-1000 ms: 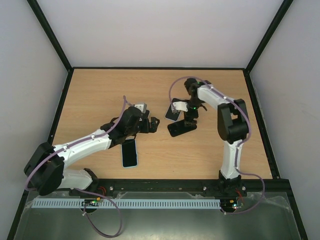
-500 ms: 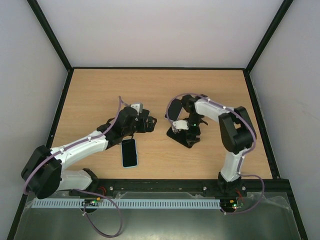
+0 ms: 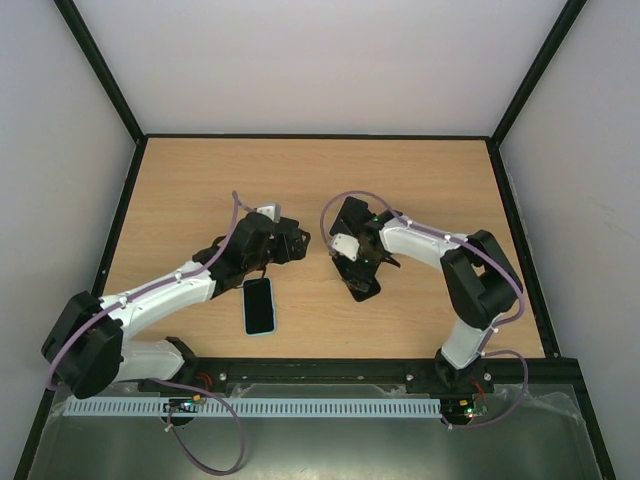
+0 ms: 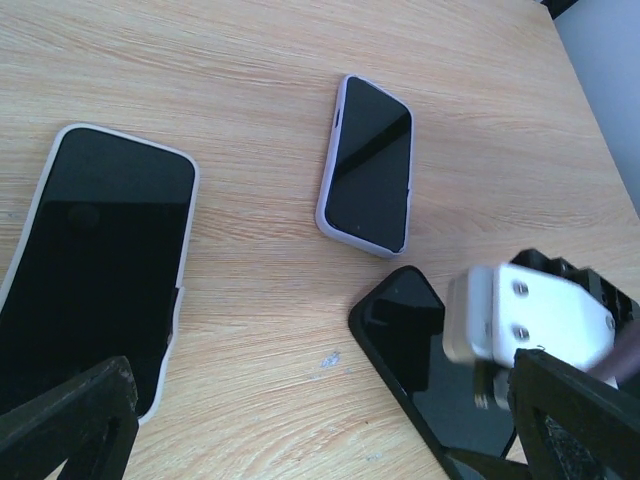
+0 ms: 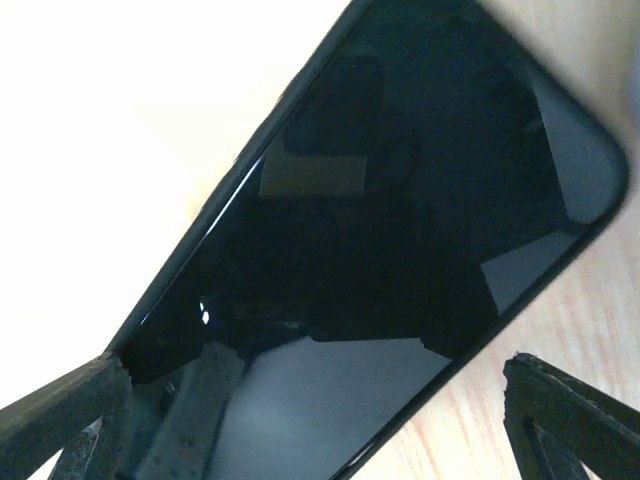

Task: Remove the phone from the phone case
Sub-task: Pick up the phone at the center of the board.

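Right gripper (image 5: 312, 370) spread wide, empty, straddling the black phone (image 5: 400, 160) that fills the right wrist view, likely lined up to pinch its edges. Left gripper (image 4: 320, 380) also wide, empty, waiting alongside.

No text, label, brand, number or sign could be read in any view. The black phone (image 5: 380, 200) filled the right wrist view with a dark glossy screen that showed only reflections. In the left wrist view, the lilac-cased phone (image 4: 368, 165) just beyond the black phone and the white-cased phone (image 4: 100, 270) to the left of it also had dark screens with no legible writing.
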You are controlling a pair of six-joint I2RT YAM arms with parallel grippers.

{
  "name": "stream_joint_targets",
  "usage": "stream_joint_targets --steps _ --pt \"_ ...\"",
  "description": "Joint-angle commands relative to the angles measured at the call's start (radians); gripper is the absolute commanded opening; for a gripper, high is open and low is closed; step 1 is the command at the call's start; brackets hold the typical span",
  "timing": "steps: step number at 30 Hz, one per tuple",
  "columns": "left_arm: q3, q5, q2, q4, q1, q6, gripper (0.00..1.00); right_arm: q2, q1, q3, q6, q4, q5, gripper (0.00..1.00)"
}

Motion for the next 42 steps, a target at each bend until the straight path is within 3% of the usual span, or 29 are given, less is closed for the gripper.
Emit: stream_joint_targets --steps 1,12,27,42 --pt "0.037 0.003 0.012 -0.008 0.007 -0.007 1.00 0.035 0.005 0.097 0.267 0.018 0.019 0.97" --pt "0.055 -0.011 -0.004 -0.039 0.010 -0.033 1.00 0.097 0.007 0.183 0.545 -0.012 0.053 0.98" --pt "0.038 -0.042 -0.006 -0.021 0.025 -0.045 1.00 0.115 0.035 0.035 0.588 0.013 0.095 0.97" --pt "0.066 -0.041 0.007 -0.026 0.033 -0.044 1.00 0.003 0.036 -0.020 0.639 0.028 -0.025 0.97"
